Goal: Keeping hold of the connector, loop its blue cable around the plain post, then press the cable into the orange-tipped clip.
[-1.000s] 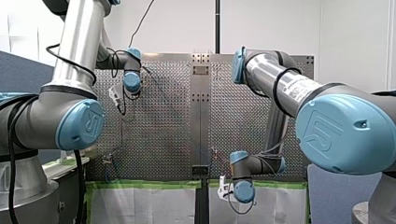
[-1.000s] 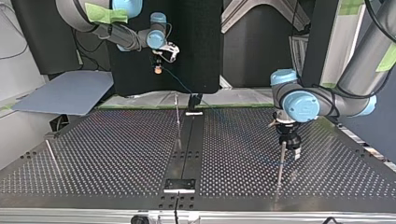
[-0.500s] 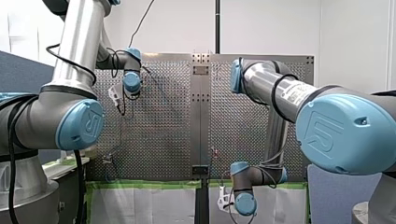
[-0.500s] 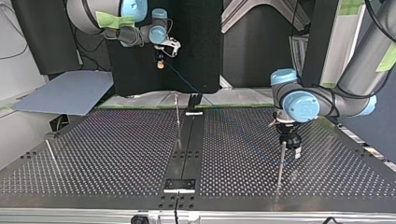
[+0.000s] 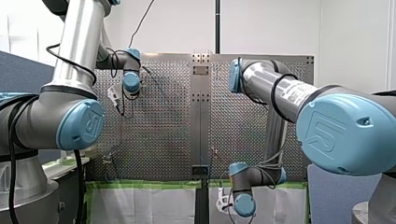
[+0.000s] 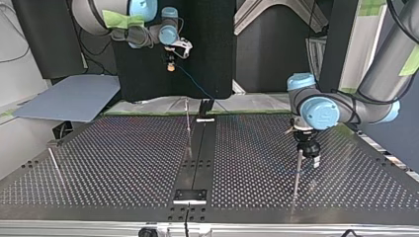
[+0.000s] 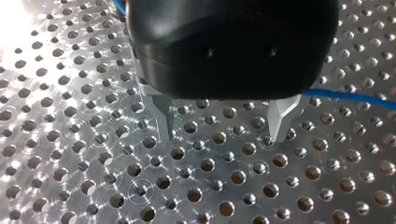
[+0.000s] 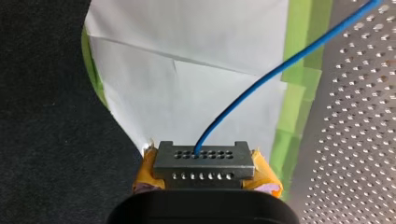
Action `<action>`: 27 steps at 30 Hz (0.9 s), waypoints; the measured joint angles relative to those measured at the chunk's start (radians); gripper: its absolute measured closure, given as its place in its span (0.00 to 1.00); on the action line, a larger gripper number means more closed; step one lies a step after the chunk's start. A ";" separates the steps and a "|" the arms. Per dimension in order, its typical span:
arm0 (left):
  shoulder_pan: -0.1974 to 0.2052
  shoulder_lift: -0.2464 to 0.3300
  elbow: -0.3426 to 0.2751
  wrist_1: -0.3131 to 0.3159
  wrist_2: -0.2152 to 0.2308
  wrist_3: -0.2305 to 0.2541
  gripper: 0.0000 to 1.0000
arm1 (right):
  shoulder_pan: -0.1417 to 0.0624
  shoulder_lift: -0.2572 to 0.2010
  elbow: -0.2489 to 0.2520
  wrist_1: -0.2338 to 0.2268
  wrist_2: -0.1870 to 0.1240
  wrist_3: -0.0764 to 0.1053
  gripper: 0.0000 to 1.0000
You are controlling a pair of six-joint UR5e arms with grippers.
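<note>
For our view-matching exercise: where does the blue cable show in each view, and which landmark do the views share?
Front view: too thin to make out.
Top view: the blue cable slants from my right pincer down toward the perforated table.
Left wrist view: beside my left pincer, over the holes.
Right wrist view: rising from the connector.
Shared landmark: the perforated table.

My left arm (image 5: 77, 42) and my right arm (image 5: 261, 74) are silver tubes with grey joints and light-blue round caps (image 5: 81, 123) bearing a logo. Black cables (image 5: 273, 91) loop around them, and green tape strips (image 6: 117, 19) wrap them. The left hand (image 7: 223, 136) has a black housing and tapered metal fingers (image 7: 161, 114). The right hand (image 8: 204, 177) is black with yellow pads (image 8: 265, 175).
</note>
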 joint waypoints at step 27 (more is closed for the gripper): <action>0.010 0.000 0.000 -0.002 0.018 -0.013 0.00 | -0.006 -0.249 0.246 -0.045 -0.017 -0.003 1.00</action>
